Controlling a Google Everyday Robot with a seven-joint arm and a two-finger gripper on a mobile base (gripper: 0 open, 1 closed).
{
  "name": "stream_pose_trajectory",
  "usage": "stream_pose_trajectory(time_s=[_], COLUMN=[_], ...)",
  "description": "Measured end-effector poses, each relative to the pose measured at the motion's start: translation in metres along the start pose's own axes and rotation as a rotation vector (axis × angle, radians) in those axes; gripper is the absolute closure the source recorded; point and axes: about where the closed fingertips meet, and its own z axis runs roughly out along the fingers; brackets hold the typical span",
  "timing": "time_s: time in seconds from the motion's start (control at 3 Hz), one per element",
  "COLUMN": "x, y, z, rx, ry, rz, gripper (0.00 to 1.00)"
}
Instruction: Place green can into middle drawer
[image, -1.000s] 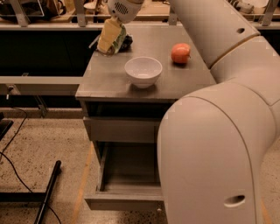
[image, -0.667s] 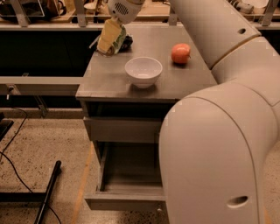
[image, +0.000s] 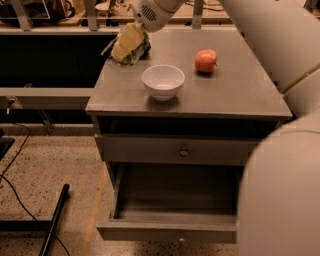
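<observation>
My gripper (image: 129, 44) is at the back left corner of the cabinet top, reaching down from the white wrist above. It holds a small dark greenish object that looks like the green can (image: 137, 54), mostly hidden by the gripper. The middle drawer (image: 172, 227) is pulled open below, a shallow grey box with a small knob on its front, and nothing shows inside it. My white arm hides the drawer's right end.
A white bowl (image: 163, 81) stands near the front middle of the cabinet top (image: 240, 95). An orange-red apple (image: 205, 60) lies to its back right. The upper drawer front (image: 150, 149) is shut. A black bar and cables lie on the floor at the left.
</observation>
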Motion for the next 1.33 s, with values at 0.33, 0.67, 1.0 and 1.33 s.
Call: stream_pose_trajectory(time_s=[0.33, 0.67, 1.0, 1.33], x=[-0.013, 0.003, 0.003, 0.019], y=[0.058, 0.082, 0.082, 0.079], z=[-0.036, -0.021, -0.021, -0.016], rx=[0.013, -0.017, -0.017, -0.003], ry=[-0.038, 0.018, 0.019, 0.057], rz=[0.032, 0.03, 0.031, 0.109], gripper=[1.0, 1.0, 1.0, 1.0])
